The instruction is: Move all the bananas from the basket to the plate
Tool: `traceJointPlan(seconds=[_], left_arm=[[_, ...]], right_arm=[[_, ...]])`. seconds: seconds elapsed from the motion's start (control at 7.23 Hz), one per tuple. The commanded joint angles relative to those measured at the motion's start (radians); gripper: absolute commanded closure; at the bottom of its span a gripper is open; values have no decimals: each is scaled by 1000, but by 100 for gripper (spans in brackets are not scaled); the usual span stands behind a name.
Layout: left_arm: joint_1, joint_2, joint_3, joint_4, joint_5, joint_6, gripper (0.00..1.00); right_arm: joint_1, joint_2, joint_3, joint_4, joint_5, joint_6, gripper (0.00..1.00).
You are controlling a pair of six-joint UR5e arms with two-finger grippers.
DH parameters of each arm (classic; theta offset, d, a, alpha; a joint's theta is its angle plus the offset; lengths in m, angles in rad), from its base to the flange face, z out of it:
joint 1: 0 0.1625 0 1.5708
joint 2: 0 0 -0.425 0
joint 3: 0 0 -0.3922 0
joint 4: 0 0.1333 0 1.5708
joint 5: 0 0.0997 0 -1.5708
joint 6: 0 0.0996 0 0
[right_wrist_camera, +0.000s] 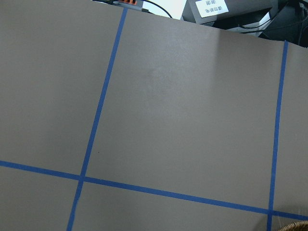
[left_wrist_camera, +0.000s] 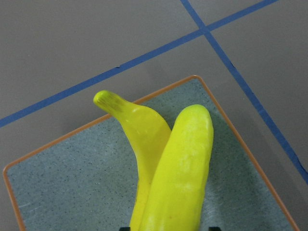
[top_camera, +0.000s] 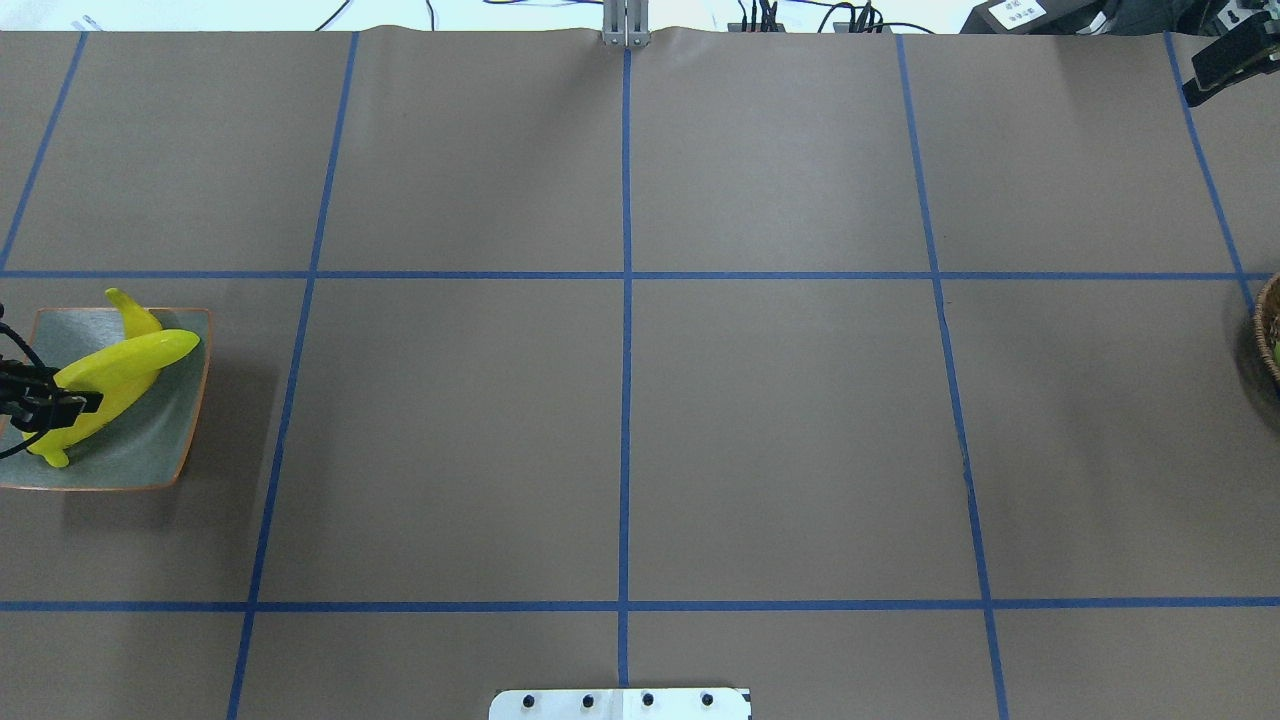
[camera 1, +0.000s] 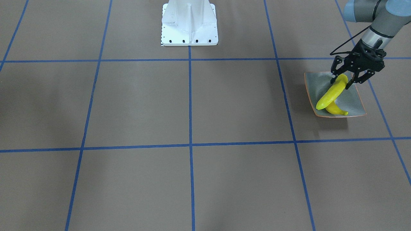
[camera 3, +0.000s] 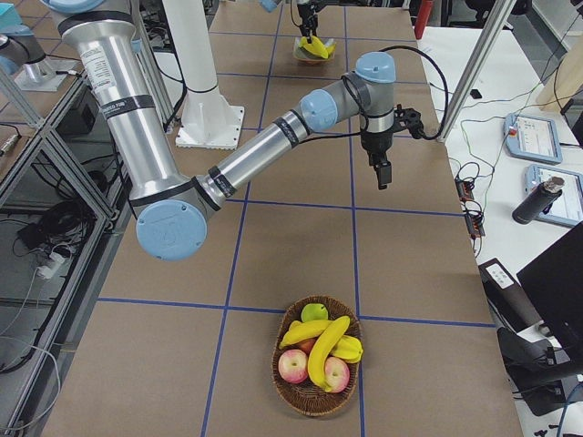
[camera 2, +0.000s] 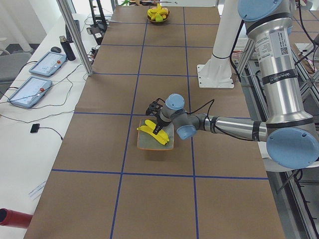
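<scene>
Upper banana (left_wrist_camera: 180,168) was clamped at one end in the left pincer (camera 1: 342,82), its long axis slanting across a lower banana (left_wrist_camera: 137,139) on the plate (camera 1: 314,84); two more bananas (camera 3: 321,350) lay in the basket (camera 3: 284,382), close together, nearer the right pincer (camera 3: 383,173), opening not discernible.

The left arm (camera 2: 234,127) is reaching out low, wrist tilting down, and the left gripper (camera 1: 345,80) is straddling one banana (camera 1: 330,93) with its fingers (camera 1: 337,68); the grip is unclear. The right arm (camera 3: 273,146) is stretching forward, its right gripper (camera 3: 381,173) pointing straight down.
</scene>
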Motion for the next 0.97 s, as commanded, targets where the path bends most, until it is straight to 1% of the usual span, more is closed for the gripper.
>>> traceJointPlan(seconds=[0.0, 0.14, 0.28, 0.55, 0.83], left_arm=[[0, 0, 0, -5, 3, 0, 27], [0, -14, -3, -4, 0, -4, 10], [0, -23, -2, -4, -3, -4, 0], [-6, -23, -14, -5, -43, -4, 0], [-64, -38, -28, 1, -129, -6, 0]], right_arm=[[0, 1, 0, 0, 0, 0, 0], [0, 3, 0, 2, 0, 2, 0], [0, 3, 0, 0, 0, 2, 0], [0, 3, 0, 2, 0, 2, 0], [0, 3, 0, 2, 0, 2, 0]])
